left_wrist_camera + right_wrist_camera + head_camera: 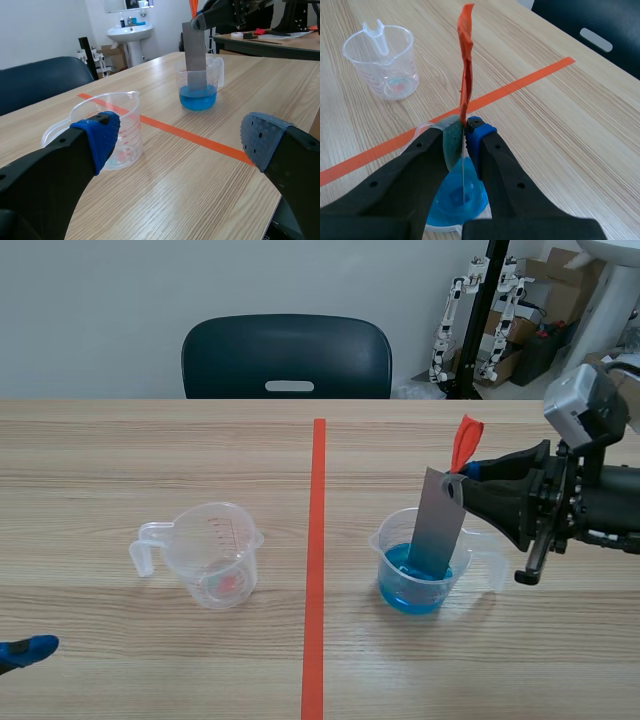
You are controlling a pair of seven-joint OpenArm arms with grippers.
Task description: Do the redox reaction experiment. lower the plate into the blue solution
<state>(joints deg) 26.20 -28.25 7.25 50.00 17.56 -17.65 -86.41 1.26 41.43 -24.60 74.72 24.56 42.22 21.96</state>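
The lowering step is looking well under way, by my judgement. The right gripper (468,473) is pinching the top end of the grey plate (438,525), its fingers closed tight on it, and an orange-red strip (465,440) is sticking up out of the pinch. The plate is standing inside the measuring cup (472,545) that is holding the blue solution (413,588), on the right half of the bench and nearer the robot's edge than the far edge. Its lower end is appearing to dip into the liquid.

The plate's long axis is running close to vertical and leaning a little. The top end is tipping toward the bench's right edge and the gripper, and the bottom end is pointing down into the cup.

The next move is probably calling for a short, slow descent that keeps the plate off the rim so the cup is not tipping.

The left gripper (185,140) is hanging wide open with nothing in it, near the bench's near left corner, with the empty measuring cup (215,555) ahead of it.
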